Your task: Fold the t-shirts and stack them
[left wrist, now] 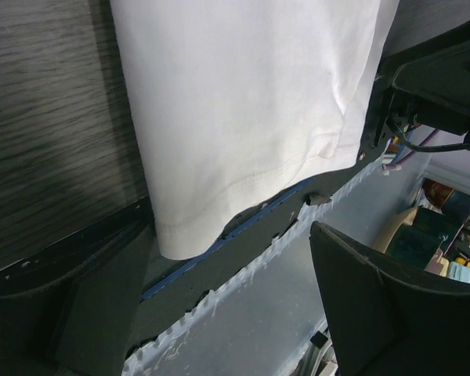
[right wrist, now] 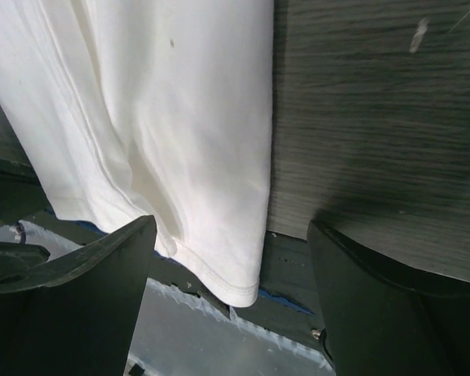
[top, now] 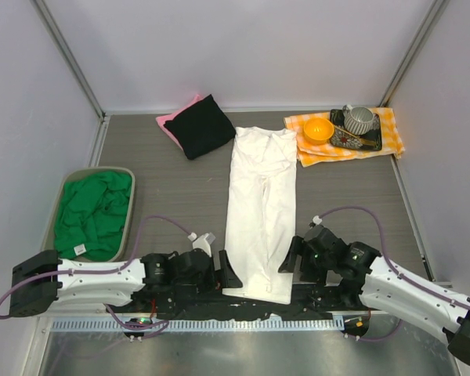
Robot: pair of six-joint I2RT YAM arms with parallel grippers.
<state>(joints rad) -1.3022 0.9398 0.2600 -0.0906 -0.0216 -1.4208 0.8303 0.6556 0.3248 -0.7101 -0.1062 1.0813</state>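
A white t-shirt [top: 258, 207] lies folded into a long narrow strip down the middle of the table, its hem hanging over the near edge. My left gripper [top: 225, 274] is open at the hem's left corner, and my right gripper [top: 293, 260] is open at its right corner. In the left wrist view the white t-shirt [left wrist: 243, 102] ends just ahead of the open left gripper [left wrist: 227, 313]. In the right wrist view the hem corner of the white t-shirt [right wrist: 239, 282] lies between the spread fingers of the right gripper [right wrist: 235, 305], untouched. A folded black t-shirt [top: 200, 125] rests on a pink one [top: 171, 122] at the back. A green t-shirt [top: 94, 213] fills the basket.
The grey basket [top: 130, 205] stands at the left. At the back right, an orange-and-white checked cloth [top: 392, 133] carries a dark tray [top: 356, 142] with a teapot [top: 359, 119], and an orange bowl [top: 318, 129]. White walls enclose three sides. A metal ledge [top: 219, 352] runs below the near edge.
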